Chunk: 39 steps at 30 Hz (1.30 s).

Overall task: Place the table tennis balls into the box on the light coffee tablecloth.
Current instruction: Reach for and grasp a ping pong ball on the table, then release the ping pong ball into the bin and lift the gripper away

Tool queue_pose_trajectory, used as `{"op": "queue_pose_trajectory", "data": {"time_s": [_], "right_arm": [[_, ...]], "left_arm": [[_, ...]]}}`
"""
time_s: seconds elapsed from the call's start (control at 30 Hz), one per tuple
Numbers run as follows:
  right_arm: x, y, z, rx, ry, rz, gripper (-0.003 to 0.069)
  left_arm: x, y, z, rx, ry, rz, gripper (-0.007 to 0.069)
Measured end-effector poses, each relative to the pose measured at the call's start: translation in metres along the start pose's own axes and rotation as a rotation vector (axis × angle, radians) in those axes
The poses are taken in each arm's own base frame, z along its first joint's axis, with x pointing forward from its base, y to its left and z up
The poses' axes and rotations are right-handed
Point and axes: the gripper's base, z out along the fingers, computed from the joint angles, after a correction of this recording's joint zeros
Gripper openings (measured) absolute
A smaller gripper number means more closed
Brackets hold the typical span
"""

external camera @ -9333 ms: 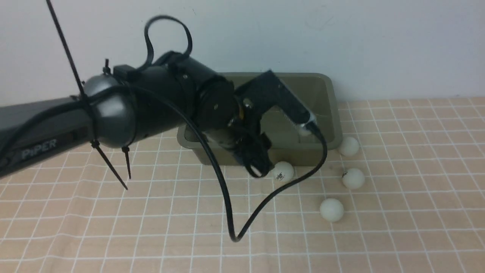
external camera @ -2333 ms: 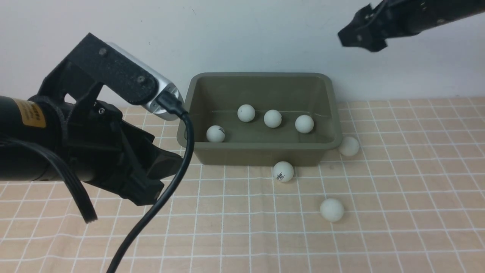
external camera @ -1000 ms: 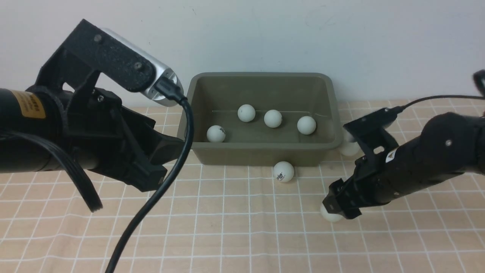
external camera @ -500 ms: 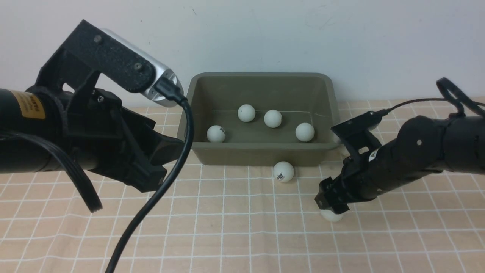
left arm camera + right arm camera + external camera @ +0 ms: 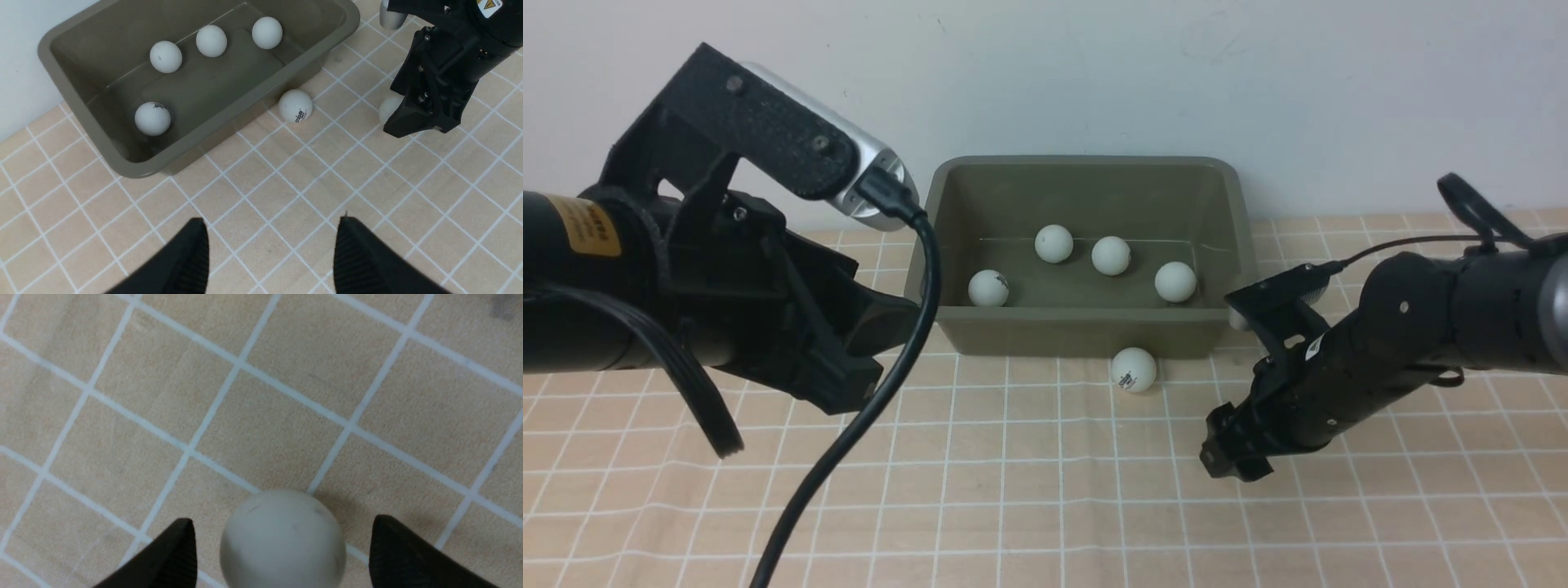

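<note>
**A:** Table tennis balls: where do they lie?

**B:** Four sit inside the box, which stands on the light coffee tablecloth near the wall. Three are in a loose row, and one is by the left end. A marked ball rests on the cloth just beside the box's near side.

**A:** And the right gripper?

**B:** It is low over the cloth, to the right of that marked ball. Its jaws stand apart with a plain ball between them. A gap shows on each side, so nothing is gripped.

**A:** The left gripper?

**B:** It hangs above the cloth to the left of the box, jaws apart and empty.
</note>
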Motion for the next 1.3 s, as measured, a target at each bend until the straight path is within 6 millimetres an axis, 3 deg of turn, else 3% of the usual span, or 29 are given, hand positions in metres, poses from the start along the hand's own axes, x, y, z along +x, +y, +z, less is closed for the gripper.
{"op": "queue_pose_trajectory", "data": {"time_s": [0.17, 0.37, 0.47, 0.7, 0.77, 0.87, 0.93, 1.13, 1.3], "right_arm": [[0.000, 0.001, 0.000, -0.006, 0.005, 0.006, 0.0356], [0.001, 0.000, -0.005, 0.007, 0.008, -0.024, 0.0353], [-0.001, -0.003, -0.020, 0.025, -0.010, -0.033, 0.0353], [-0.017, -0.019, -0.097, 0.103, -0.222, -0.006, 0.0353], [-0.025, -0.018, -0.108, 0.099, -0.260, -0.013, 0.0353], [-0.053, -0.015, -0.123, 0.051, -0.331, -0.027, 0.0353], [-0.067, -0.014, -0.122, 0.014, -0.342, -0.034, 0.0353], [-0.120, -0.021, -0.088, -0.096, -0.346, -0.063, 0.0353], [-0.135, -0.026, -0.069, -0.125, -0.323, -0.045, 0.0353]], "left_arm": [[0.000, 0.000, 0.000, 0.000, -0.001, 0.000, 0.0340], [0.000, 0.000, 0.000, -0.001, -0.003, 0.000, 0.0340], [0.000, 0.000, 0.000, -0.002, -0.004, 0.000, 0.0340], [-0.001, 0.000, 0.000, -0.003, -0.006, 0.000, 0.0340], [-0.001, 0.000, 0.000, -0.003, -0.006, 0.000, 0.0340], [-0.001, 0.000, 0.000, -0.003, -0.006, 0.000, 0.0340], [-0.001, 0.000, 0.000, -0.003, -0.006, 0.000, 0.0340], [-0.001, 0.000, 0.000, -0.002, -0.006, -0.001, 0.0340], [-0.001, 0.000, 0.000, -0.002, -0.006, -0.001, 0.0340]]}}
